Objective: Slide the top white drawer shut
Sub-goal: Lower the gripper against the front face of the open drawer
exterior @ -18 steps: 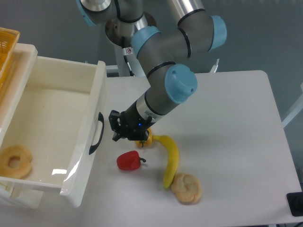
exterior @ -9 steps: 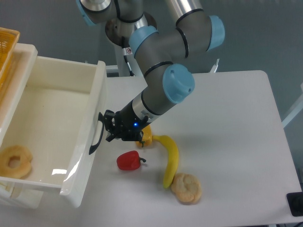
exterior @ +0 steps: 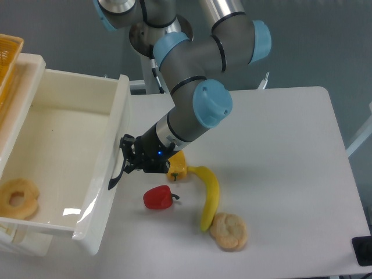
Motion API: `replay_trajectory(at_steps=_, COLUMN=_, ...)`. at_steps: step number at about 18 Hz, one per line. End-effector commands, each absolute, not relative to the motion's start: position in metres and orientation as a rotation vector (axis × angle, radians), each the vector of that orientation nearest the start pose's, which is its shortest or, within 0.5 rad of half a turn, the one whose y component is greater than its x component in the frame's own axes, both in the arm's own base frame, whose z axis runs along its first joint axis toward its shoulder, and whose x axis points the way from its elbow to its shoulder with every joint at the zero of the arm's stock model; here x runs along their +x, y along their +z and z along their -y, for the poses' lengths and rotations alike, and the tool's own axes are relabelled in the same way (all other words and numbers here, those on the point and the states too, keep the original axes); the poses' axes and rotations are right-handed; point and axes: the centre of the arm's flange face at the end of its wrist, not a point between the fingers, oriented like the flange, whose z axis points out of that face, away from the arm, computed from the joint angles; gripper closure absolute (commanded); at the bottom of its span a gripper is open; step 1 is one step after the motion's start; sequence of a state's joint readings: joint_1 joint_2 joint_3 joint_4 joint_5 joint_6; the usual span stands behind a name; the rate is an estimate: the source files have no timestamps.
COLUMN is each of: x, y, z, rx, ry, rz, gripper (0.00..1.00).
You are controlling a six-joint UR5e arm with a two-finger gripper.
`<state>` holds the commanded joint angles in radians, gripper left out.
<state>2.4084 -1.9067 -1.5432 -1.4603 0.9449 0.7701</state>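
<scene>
The top white drawer (exterior: 70,136) stands pulled far out from the cabinet on the left, open and boxy, with a curved black handle (exterior: 118,165) on its front panel. A ring-shaped pastry (exterior: 18,199) lies inside near its front left corner. My gripper (exterior: 127,157) is at the front panel, its dark fingers pressed against the handle. The fingers look close together, but I cannot make out whether anything is between them.
A red pepper (exterior: 158,198), a yellow pepper (exterior: 177,168), a banana (exterior: 209,195) and a round biscuit (exterior: 229,231) lie on the white table (exterior: 279,157) just right of the drawer front. A yellow woven basket (exterior: 9,55) sits on the cabinet at the upper left.
My gripper has travelled left from above the yellow pepper to the drawer's handle. The drawer front has shifted slightly to the left.
</scene>
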Motion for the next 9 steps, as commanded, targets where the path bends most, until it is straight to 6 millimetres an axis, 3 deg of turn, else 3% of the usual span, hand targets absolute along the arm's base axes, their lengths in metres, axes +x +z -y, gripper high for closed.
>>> replay_trajectory(at_steps=9, x=-0.3053, y=0.3561, z=-0.5405, rx=-2.695, ry=-0.812, rz=0.168, gripper=1.0)
